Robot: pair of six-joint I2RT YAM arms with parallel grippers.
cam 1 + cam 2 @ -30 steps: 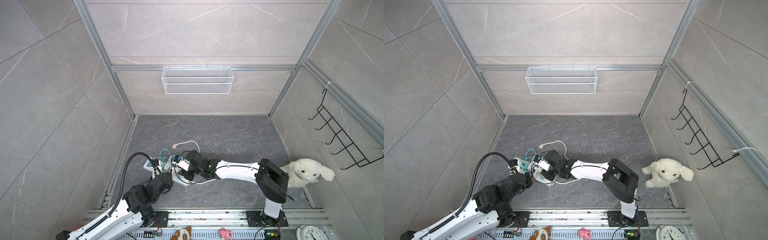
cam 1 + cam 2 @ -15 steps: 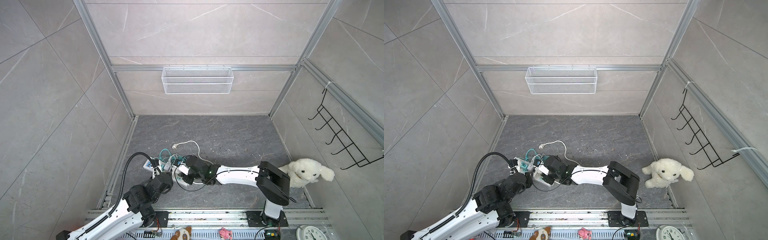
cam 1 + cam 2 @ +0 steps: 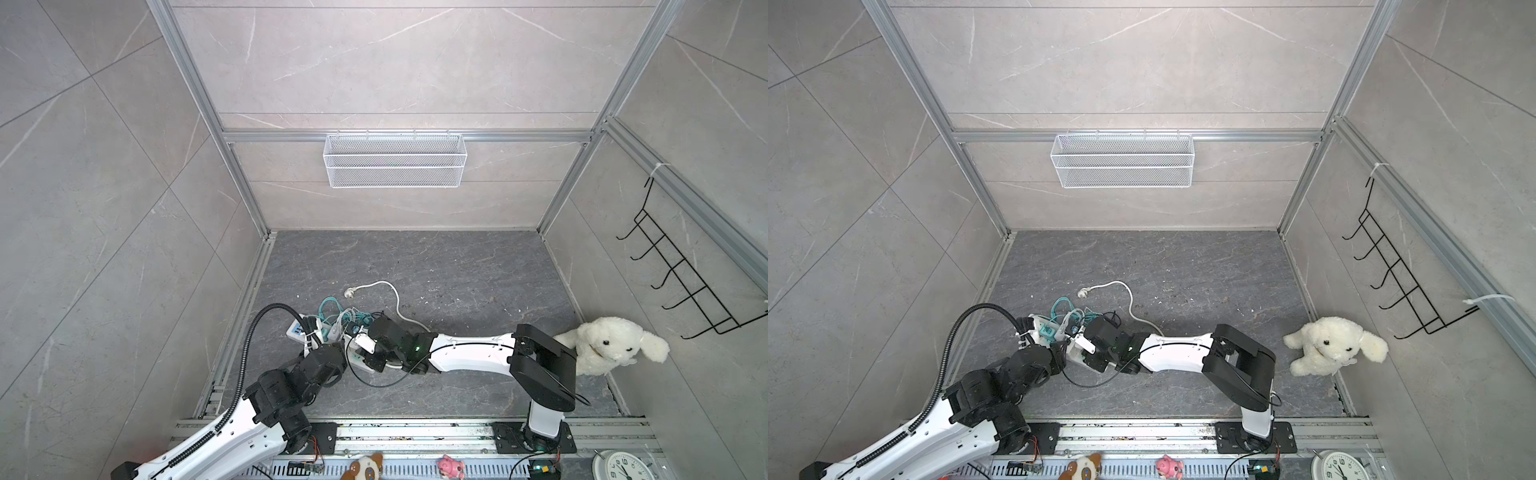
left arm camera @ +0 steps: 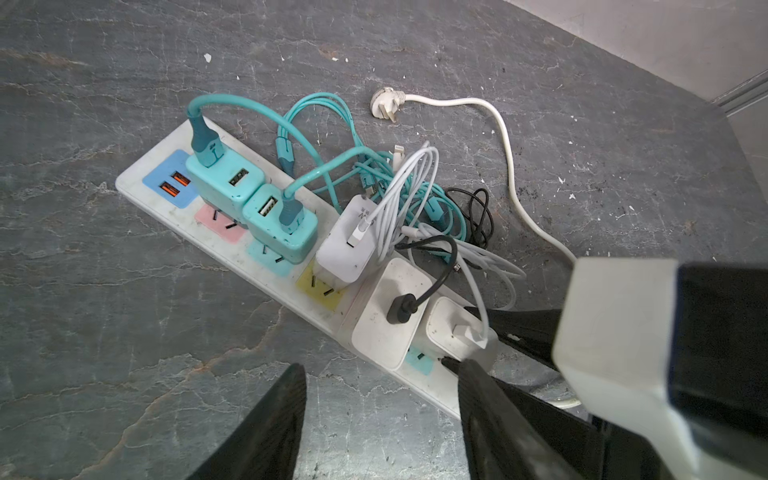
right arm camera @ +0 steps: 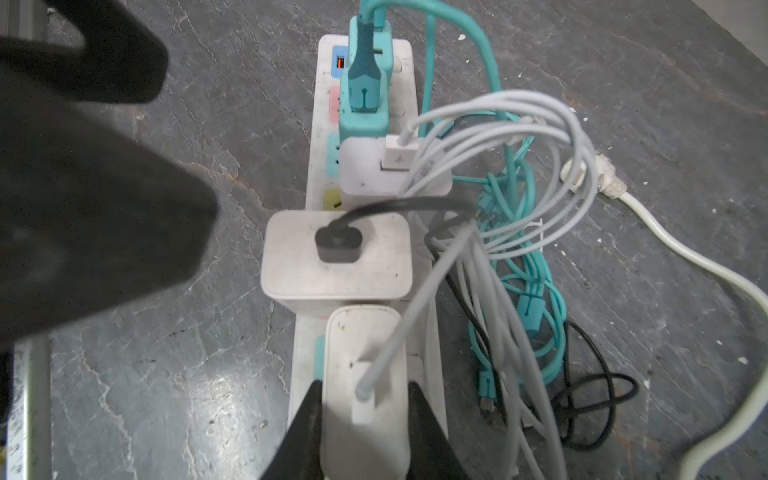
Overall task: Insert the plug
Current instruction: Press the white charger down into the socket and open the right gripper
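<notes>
A white power strip lies on the grey floor, at the left in both top views. The small white plug with its grey cable stands upright on the strip's end socket, beside a big white adapter. My right gripper is shut on this plug, one finger on each side. My left gripper is open at the strip's end, holding nothing. Its fingers are clear of the strip. How deep the plug sits is hidden.
Two teal adapters and a white one fill other sockets. A tangle of teal, white and black cables lies beside the strip, with its loose wall plug. A plush dog sits at the right wall.
My right gripper has stayed about in place at the strip's end with the plug. My left gripper's jaws have widened; its arm has stayed in place.
</notes>
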